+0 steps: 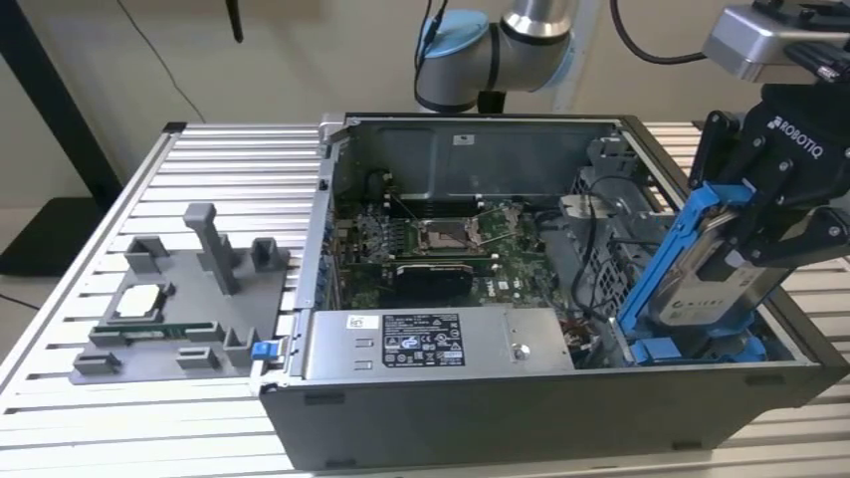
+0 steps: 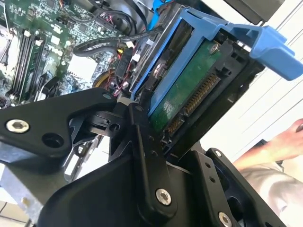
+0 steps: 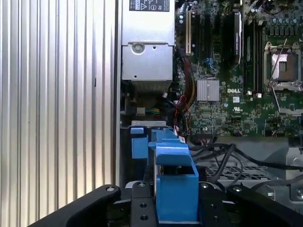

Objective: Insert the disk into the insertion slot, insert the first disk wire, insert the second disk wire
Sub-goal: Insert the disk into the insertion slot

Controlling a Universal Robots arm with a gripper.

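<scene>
My gripper (image 1: 759, 224) is shut on the disk (image 1: 707, 287), a silver-grey drive with a white label in a bright blue carrier (image 1: 668, 261). The disk hangs steeply tilted over the open computer case, at the exterior view's right. Its lower end reaches down to the insertion slot (image 1: 711, 349), a bay with blue tabs in the case's near right corner. In the second wrist view the disk's green circuit board (image 2: 189, 90) and connector pins face up between the black fingers (image 2: 142, 127). The carrier's blue end (image 3: 175, 184) sits between the finger bases in the first wrist view. Black wires (image 3: 222, 153) lie beside the bay.
A grey power supply (image 1: 439, 342) lies along the case's near wall, with the motherboard (image 1: 452, 239) and its CPU socket (image 3: 284, 66) behind it. A grey fixture plate (image 1: 173, 309) with parts sits on the slatted table at the exterior view's left. A person's hand (image 2: 284, 142) shows nearby.
</scene>
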